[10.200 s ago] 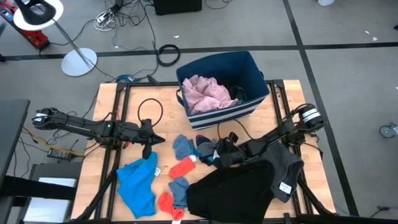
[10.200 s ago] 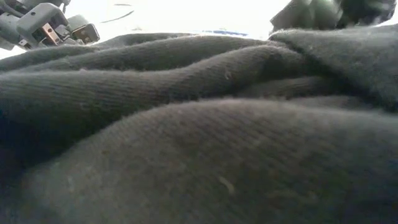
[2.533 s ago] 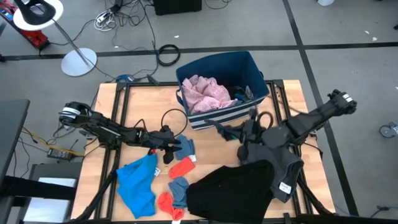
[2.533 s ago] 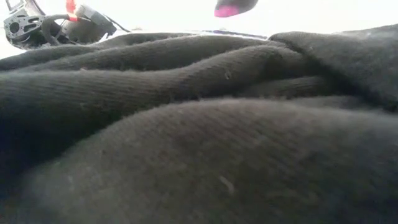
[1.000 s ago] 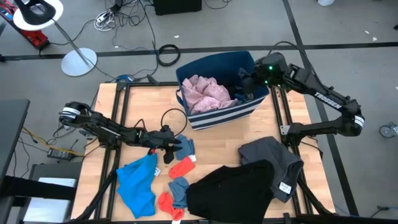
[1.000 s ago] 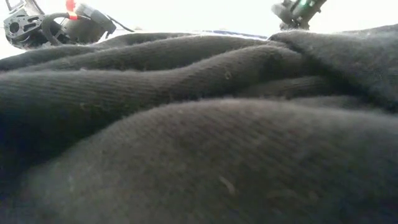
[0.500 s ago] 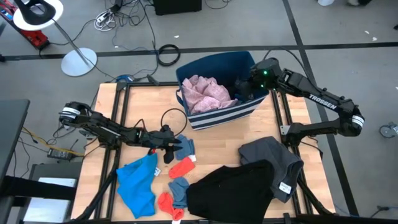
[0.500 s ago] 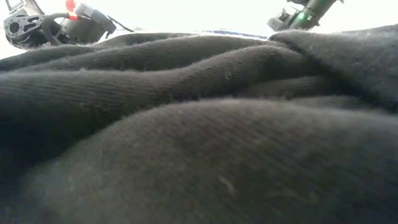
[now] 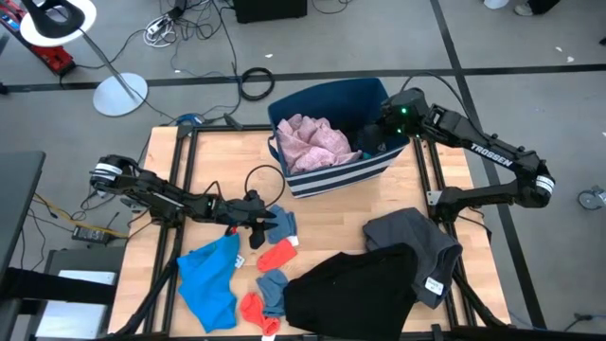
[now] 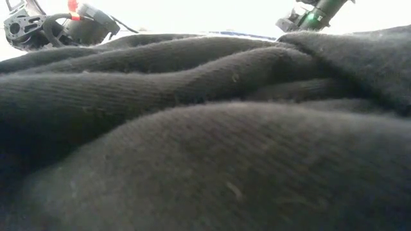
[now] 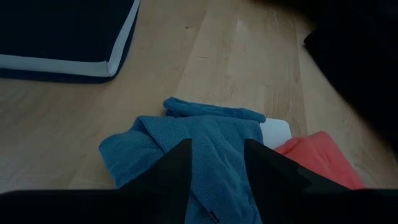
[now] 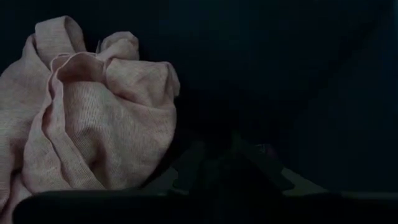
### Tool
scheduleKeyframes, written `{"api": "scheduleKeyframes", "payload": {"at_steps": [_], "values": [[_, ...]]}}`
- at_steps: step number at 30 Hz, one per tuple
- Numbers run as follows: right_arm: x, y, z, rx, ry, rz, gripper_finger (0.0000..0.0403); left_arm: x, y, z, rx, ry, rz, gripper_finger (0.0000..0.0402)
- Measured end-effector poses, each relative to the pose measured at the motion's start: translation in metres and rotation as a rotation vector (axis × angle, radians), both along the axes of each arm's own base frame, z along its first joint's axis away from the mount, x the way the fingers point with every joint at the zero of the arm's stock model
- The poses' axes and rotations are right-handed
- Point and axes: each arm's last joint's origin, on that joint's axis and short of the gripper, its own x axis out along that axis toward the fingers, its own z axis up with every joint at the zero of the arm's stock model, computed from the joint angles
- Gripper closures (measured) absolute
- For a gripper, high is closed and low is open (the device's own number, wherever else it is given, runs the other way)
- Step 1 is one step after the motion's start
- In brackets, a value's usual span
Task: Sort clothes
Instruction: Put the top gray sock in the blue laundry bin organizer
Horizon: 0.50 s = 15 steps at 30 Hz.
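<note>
On the table [image 9: 398, 194], the navy bin [image 9: 333, 98] holds pink cloth [image 9: 312, 142]; left jaws apart, right jaws' state unclear.

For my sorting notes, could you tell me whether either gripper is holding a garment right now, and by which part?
Left gripper stands open over the blue sock, gripping nothing. Right gripper is inside the navy bin beside the pink garment; any hold there cannot be told.

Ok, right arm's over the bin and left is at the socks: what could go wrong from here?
The right gripper hangs inside the navy bin beside the pink garment; lifting out could snag that garment or catch the bin's wall. The left gripper, open over the blue sock, has the red sock close by, so closing might take both. The black garment blocks the low view.
</note>
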Motion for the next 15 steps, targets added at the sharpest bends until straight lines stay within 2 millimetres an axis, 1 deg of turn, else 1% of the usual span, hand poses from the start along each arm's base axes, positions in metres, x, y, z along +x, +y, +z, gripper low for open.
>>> {"api": "scheduleKeyframes", "payload": {"at_steps": [3, 7, 11, 15], "values": [[-0.002, 0.001, 0.001, -0.012, 0.009, 0.012, 0.0314, 0.0, 0.0, 0.0, 0.0, 0.0, 0.0, 0.025], [-0.01, 0.007, 0.01, -0.044, -0.02, 0.021, 0.0314, 0.0, 0.0, 0.0, -0.004, 0.0, 0.003, 0.025], [-0.024, 0.022, 0.024, -0.084, -0.088, 0.053, 0.0315, 0.0, 0.0, 0.0, -0.004, 0.0, 0.003, 0.025], [-0.038, 0.043, 0.036, -0.1, -0.163, 0.14, 0.0314, 0.0, 0.0, 0.0, 0.002, -0.001, 0.012, 0.025]]}}
